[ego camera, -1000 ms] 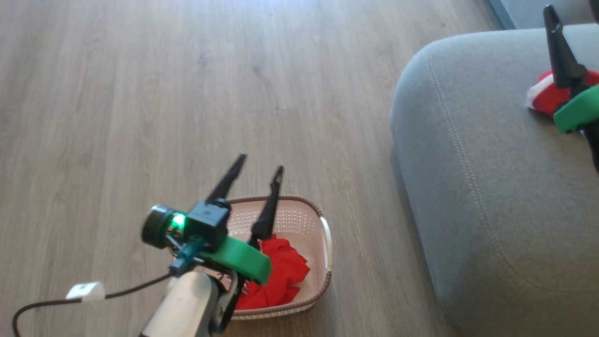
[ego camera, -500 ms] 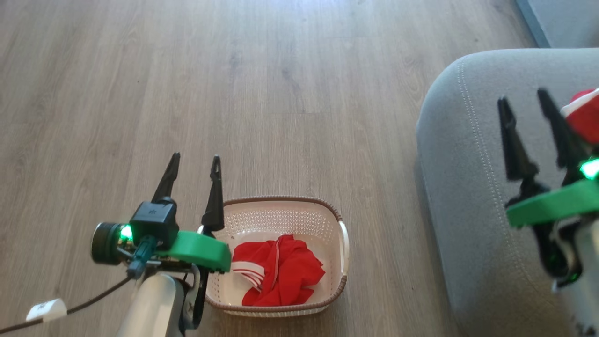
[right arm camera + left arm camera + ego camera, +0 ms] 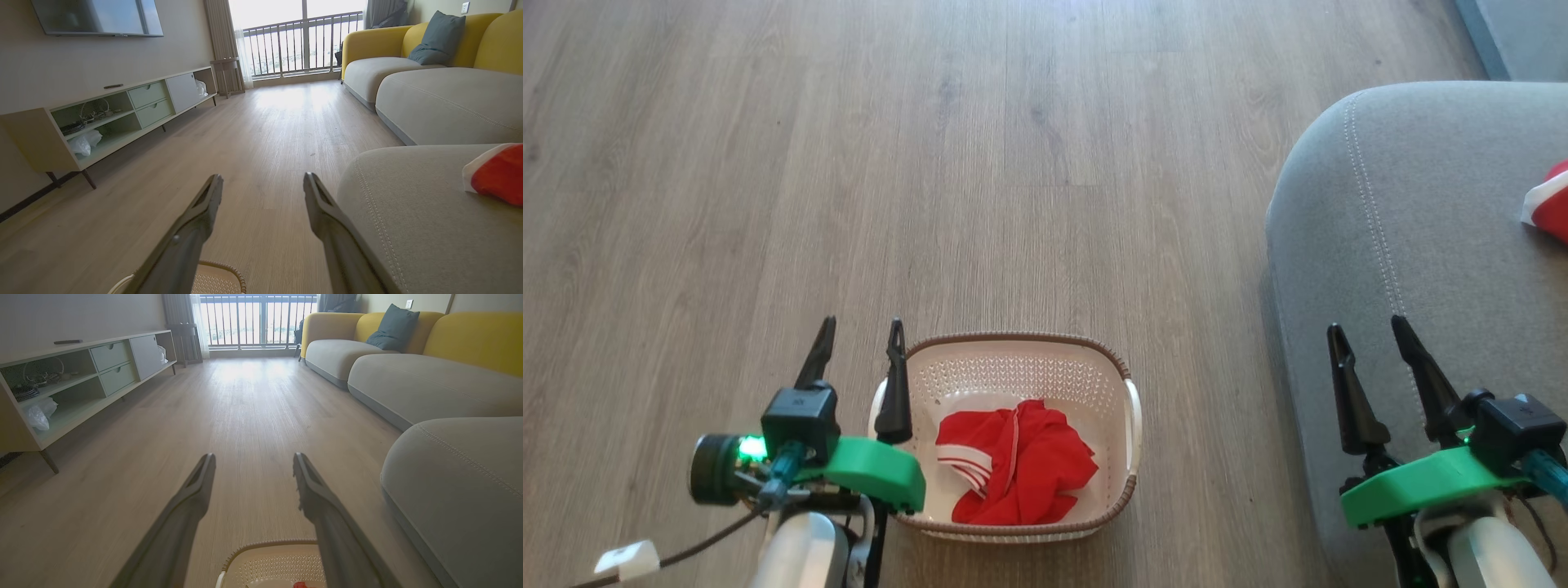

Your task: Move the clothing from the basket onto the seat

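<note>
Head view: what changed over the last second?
The right pincer drew back, open, from the red garment lying on the seat. The left pincer, open too, swung left off the basket. The camera shifted as well. The other garment stayed in the basket, the first on the seat.

Garment (image 3: 1021, 465) in basket (image 3: 1013, 374) — second garment (image 3: 1553, 206) on seat (image 3: 1421, 245), rightward.

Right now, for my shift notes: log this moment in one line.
left gripper: open, empty | right gripper: open, empty | basket: red garment inside | seat: second red garment on it
</note>
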You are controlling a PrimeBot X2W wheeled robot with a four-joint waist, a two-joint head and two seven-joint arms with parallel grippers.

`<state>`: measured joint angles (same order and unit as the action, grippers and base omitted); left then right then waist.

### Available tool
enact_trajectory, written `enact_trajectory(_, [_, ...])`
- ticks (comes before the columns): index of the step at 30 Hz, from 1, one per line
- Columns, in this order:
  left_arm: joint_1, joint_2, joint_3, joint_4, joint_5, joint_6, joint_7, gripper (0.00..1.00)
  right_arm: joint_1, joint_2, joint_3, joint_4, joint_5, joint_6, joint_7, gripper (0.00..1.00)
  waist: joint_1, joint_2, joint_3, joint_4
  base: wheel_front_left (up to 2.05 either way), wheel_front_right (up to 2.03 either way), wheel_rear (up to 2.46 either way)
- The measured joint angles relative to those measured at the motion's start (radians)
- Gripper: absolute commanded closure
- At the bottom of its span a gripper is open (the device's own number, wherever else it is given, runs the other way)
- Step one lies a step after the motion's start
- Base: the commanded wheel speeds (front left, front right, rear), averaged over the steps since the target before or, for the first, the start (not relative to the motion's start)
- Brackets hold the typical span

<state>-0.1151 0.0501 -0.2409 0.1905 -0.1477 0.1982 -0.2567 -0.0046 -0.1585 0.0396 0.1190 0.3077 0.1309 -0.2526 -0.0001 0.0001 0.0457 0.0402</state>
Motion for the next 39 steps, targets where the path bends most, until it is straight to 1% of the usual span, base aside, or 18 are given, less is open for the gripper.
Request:
enact_trajectory(8, [0.034, 0.000, -0.017, 0.037, 0.000, 0.000, 0.000, 0.00, 0.000, 0.009, 0.003, 0.015, -0.026, 0.000, 0.000, 0.00, 0.0000, 0.0000, 0.007, -0.006, 0.00, 0.00, 0.00])
enact_trajectory(24, [0.034, 0.000, -0.021, 0.040, 0.000, 0.000, 0.000, 0.00, -0.001, 0.025, 0.002, 0.028, -0.035, 0.000, 0.000, 0.00, 0.0001, 0.0000, 0.013, -0.001, 0.00, 0.00, 0.00])
enact_trajectory(39, [0.034, 0.000, -0.030, 0.040, 0.000, 0.000, 0.000, 0.00, -0.003, 0.025, -0.005, 0.032, -0.040, 0.000, 0.000, 0.00, 0.0001, 0.0000, 0.014, 0.001, 0.00, 0.00, 0.00])
